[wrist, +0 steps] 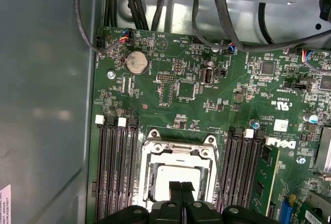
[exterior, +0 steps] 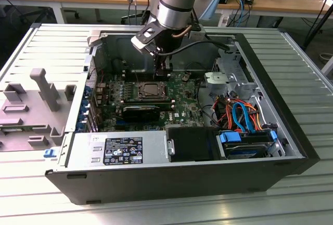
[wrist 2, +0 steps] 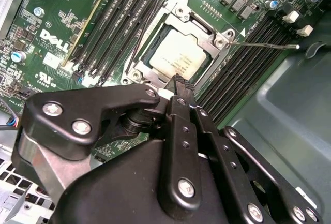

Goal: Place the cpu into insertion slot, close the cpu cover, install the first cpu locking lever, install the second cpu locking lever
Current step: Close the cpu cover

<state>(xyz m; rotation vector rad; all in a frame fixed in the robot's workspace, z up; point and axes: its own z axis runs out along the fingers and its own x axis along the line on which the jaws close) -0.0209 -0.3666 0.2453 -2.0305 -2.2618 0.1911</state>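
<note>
Currently the cpu (wrist 2: 178,58) is lying flat in the insertion slot (exterior: 151,91), its dull silver top facing up through the window of the cpu cover (wrist 2: 206,33). Being square, it is showing no long axis; its edges are running parallel with the slot's rim.

Cpu cover: in both wrist views it is lying down over the chip, its frame bordering the chip on every side. Its sides are running in line with the memory slots (wrist: 116,167) that are flanking it on both sides.

Locking lever (wrist 2: 264,44): a thin metal rod. In the second wrist view it is sticking out from one corner of the cover and reaching across the neighbouring memory slots, its free end pointing away from the socket.

End effector (wrist: 181,187): it is hanging just over one edge of the cover, fingers sitting narrow with their tips meeting and gripping nothing visible. Whether it is touching the cover cannot be told. In the exterior view it is reaching straight down from the arm (exterior: 174,1) into the case.

Motherboard (wrist: 181,89): green, lying flat inside the open computer case (exterior: 156,183), and carrying a coin cell (wrist: 137,62) well apart from the socket.

Case: it is resting on a slatted metal worktop (exterior: 302,58). A grey power supply (exterior: 119,149) is sitting along its near wall, and orange and blue cables (exterior: 242,113) are bunching at the exterior view's right.
</note>
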